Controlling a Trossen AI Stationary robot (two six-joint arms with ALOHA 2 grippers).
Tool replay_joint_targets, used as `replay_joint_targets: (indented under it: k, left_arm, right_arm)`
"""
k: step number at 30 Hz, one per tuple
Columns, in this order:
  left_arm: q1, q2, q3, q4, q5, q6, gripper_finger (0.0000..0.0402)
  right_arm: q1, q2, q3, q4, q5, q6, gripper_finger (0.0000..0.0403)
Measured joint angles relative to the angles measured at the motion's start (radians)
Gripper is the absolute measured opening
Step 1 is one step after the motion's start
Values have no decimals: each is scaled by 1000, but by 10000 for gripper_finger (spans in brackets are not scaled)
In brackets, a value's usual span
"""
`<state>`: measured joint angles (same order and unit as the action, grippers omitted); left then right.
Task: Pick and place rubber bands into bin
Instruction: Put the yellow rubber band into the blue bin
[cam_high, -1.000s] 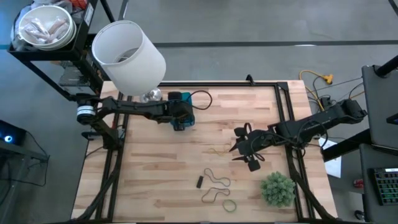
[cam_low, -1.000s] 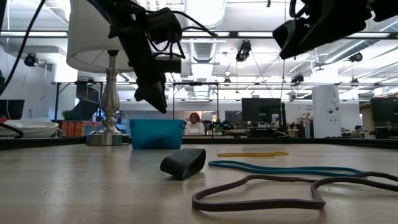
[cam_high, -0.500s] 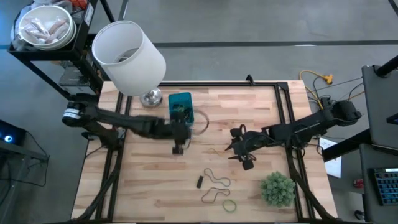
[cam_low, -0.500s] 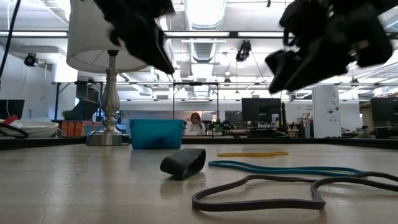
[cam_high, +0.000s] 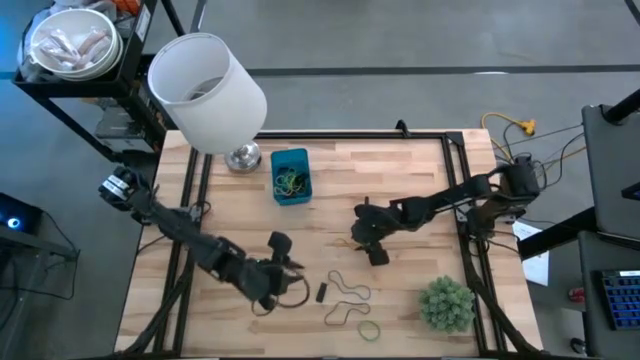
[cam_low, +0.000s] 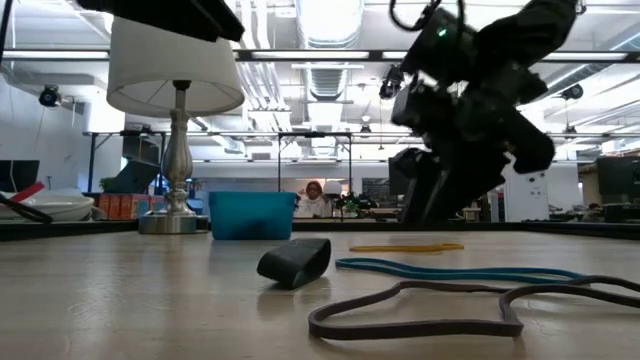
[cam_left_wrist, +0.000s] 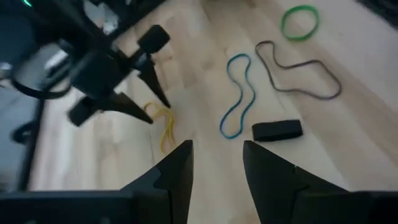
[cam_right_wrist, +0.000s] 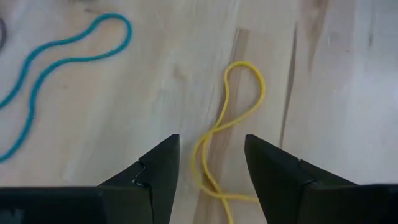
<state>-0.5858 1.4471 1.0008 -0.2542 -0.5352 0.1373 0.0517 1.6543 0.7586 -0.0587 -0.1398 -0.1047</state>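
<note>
On the wooden table, both hands gape empty, the right hand over a yellow band.

- Light wooden butcher-block table, black metal frame round its edges.
- Small blue rectangular plastic bin, well beyond the left gripper; silver lamp base beside it.
- Thin yellow rubber band directly under the right gripper.
- Ahead of left gripper: flat black band, thin blue loop, long dark brown loop, green ring.
- Bushy green plant, near-right corner.
</note>
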Motion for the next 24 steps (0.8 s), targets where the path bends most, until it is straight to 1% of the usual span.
replay_joint_targets:
  k: [2, 4, 8, 13, 18, 24]
  left_arm:
    - [-29, -5, 6, -4, -54, 1, 125]
    - [-48, -18, 16, 10, -78, 1, 125]
    - [-86, -29, 24, 16, -83, 1, 125]
    - [-116, -29, 30, 16, -84, 2, 125]
    - [-117, -29, 29, 21, -89, 4, 125]
    - [-117, -29, 27, 20, -90, 4, 125]
  right_arm:
    - [-6, 27, 22, -22, 0, 6, 173]
    - [-13, 52, 37, -54, 0, 29, 169]
    - [-20, 77, 57, -86, -2, 51, 159]
    - [-23, 80, 58, -98, -1, 75, 143]
    - [-23, 78, 58, -107, 0, 111, 127]
    - [-23, 75, 58, -115, -40, 130, 121]
